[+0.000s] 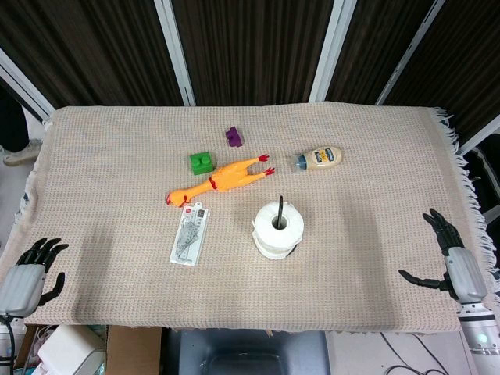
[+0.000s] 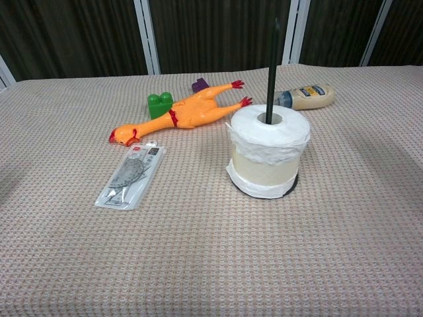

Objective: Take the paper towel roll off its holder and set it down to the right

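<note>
A white paper towel roll (image 1: pixel 278 229) (image 2: pixel 269 150) stands upright on its holder near the middle of the table. The holder's black rod (image 2: pixel 271 69) (image 1: pixel 280 211) rises through the roll's core. My left hand (image 1: pixel 30 275) hovers at the table's near left corner, fingers apart, holding nothing. At the near right edge my right hand (image 1: pixel 448 251) hangs with fingers spread, also holding nothing. Both hands are far from the roll. Neither hand shows in the chest view.
A yellow rubber chicken (image 1: pixel 219 180) (image 2: pixel 180 114), a green block (image 1: pixel 201 162) (image 2: pixel 159 104) and a purple block (image 1: pixel 234 137) lie behind the roll. A mayonnaise bottle (image 1: pixel 319 158) (image 2: pixel 306 96) lies behind and to the right. A packaged item (image 1: pixel 190 233) (image 2: pixel 130 174) lies left of the roll.
</note>
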`<state>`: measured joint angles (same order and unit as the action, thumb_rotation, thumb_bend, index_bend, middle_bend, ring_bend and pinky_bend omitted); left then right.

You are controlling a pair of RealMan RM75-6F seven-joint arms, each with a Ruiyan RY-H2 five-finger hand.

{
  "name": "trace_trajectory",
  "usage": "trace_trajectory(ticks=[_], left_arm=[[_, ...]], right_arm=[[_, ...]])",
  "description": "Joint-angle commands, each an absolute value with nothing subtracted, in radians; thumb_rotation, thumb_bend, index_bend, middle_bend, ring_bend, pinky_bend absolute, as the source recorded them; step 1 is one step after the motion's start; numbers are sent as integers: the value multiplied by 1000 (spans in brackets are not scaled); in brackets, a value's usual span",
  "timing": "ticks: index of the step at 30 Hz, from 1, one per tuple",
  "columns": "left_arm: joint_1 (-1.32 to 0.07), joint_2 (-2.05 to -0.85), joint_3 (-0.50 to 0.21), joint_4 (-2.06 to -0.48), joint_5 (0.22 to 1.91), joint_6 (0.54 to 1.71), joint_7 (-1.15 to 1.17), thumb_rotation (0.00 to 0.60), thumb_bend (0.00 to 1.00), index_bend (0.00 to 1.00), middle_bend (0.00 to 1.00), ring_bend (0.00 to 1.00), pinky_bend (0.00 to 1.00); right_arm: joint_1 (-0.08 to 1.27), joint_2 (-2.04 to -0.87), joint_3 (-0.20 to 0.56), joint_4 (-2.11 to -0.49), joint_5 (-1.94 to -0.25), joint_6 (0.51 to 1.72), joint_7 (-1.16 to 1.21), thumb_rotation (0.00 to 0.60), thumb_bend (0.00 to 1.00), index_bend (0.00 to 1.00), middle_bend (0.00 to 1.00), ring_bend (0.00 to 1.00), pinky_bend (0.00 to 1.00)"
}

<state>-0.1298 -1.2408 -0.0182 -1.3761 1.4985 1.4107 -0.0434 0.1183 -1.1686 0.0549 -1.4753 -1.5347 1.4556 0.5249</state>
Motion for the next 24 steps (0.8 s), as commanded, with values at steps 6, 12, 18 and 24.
trace_trajectory(ticks=[6, 12, 18, 24], left_arm=[[-128, -1237, -15, -1382, 1500, 1414, -39, 600, 524, 214, 130, 74, 229], [-126, -1234, -14, -1380, 1511, 1427, -38, 600, 524, 214, 130, 75, 228], [-120, -1238, -12, -1380, 1511, 1435, -41, 600, 525, 214, 130, 74, 229], [-122, -1242, -11, -1375, 1513, 1432, -43, 600, 524, 214, 130, 74, 229]], right_arm=[[125, -1166, 51, -1476, -1531, 1433, 530, 600, 41, 0, 0, 0, 45], [131, -1164, 53, -1490, -1520, 1418, 463, 600, 41, 0, 0, 0, 45], [142, -1160, 55, -1525, -1501, 1393, 301, 600, 41, 0, 0, 0, 45], [166, -1183, 69, -1560, -1503, 1384, 141, 600, 41, 0, 0, 0, 44]])
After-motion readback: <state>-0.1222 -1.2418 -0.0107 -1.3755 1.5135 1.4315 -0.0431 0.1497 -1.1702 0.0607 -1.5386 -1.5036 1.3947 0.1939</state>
